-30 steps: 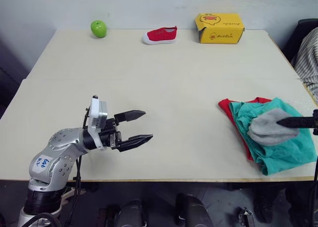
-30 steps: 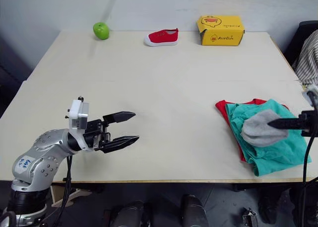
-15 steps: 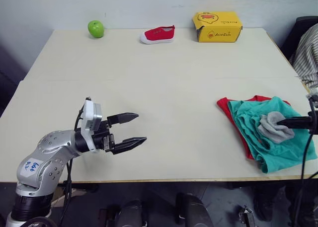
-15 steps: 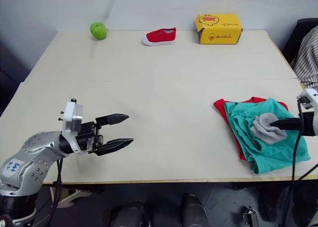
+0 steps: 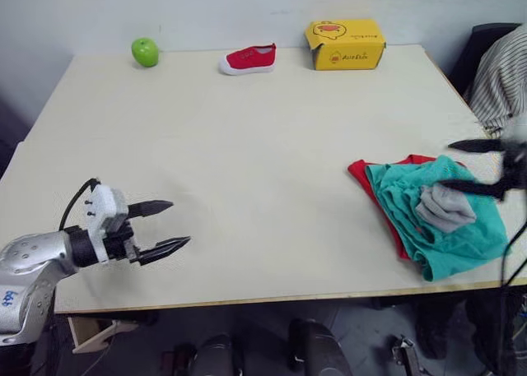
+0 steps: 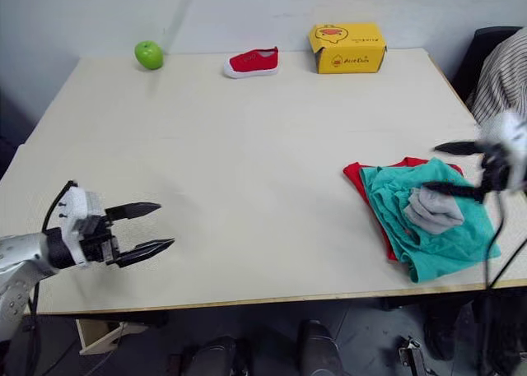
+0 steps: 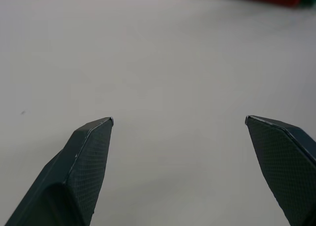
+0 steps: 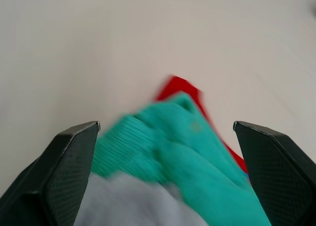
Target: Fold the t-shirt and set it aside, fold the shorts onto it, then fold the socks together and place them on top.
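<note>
Grey socks [image 6: 434, 211] are lying atop the shorts [image 6: 428, 240], so I am lifting my spread right claw [image 6: 449, 169] straight clear without snagging them.

yellow box [image 6: 347, 48], small printed brand text, too blurred to read

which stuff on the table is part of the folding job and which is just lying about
Part of the job: t-shirt, shorts folded on it, socks on top.

Lying about: green apple, small red shoe, yellow box.
</note>
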Controlling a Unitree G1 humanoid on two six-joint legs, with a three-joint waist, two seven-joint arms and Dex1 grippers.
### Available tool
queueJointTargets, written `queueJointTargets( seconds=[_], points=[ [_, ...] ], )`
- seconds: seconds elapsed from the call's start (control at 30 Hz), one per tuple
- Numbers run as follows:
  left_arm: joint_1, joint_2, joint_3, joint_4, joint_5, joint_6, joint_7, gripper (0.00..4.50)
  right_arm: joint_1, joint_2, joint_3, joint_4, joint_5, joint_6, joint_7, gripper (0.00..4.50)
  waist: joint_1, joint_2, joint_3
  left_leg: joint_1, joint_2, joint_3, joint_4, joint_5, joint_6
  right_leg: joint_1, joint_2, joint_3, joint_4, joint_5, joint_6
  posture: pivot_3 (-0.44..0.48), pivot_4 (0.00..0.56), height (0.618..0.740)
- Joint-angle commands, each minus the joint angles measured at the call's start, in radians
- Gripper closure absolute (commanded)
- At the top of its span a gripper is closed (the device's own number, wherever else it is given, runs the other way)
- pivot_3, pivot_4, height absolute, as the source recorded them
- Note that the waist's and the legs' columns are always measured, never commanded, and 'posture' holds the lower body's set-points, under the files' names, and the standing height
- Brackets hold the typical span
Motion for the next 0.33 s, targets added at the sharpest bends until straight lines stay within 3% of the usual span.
queueJointTargets(
  seconds=[0.03,0.13,0.33],
  points=[
    [0.041,-0.006,0.036,0.025,0.074,-0.136,-0.002,0.0,0.129,0.092,-0.026,-0.222,0.053,-0.123,-0.037,0.07,0.013,0.003,0.002,-0.001,-0.001,0.001,0.0,0.0,0.0,-0.001,0.0,0.0,0.001,0.0,0.0,0.0,0.15,0.74],
    [0.064,-0.013,0.039,0.047,0.091,-0.184,-0.005,0.0,0.22,0.157,-0.005,-0.301,0.039,-0.182,-0.057,0.07,0.027,0.005,0.003,-0.001,-0.004,0.002,0.001,0.0,0.004,-0.002,-0.006,0.001,0.001,0.0,0.0,0.0,0.15,0.74],
    [0.09,-0.04,0.036,0.05,0.115,-0.255,0.009,0.0,0.269,0.22,-0.018,-0.237,0.025,-0.337,-0.097,0.07,0.029,0.0,0.001,0.003,-0.004,0.002,0.003,-0.003,0.006,0.002,-0.008,0.001,0.0,0.001,0.001,0.0,0.15,0.74]
  ],
)
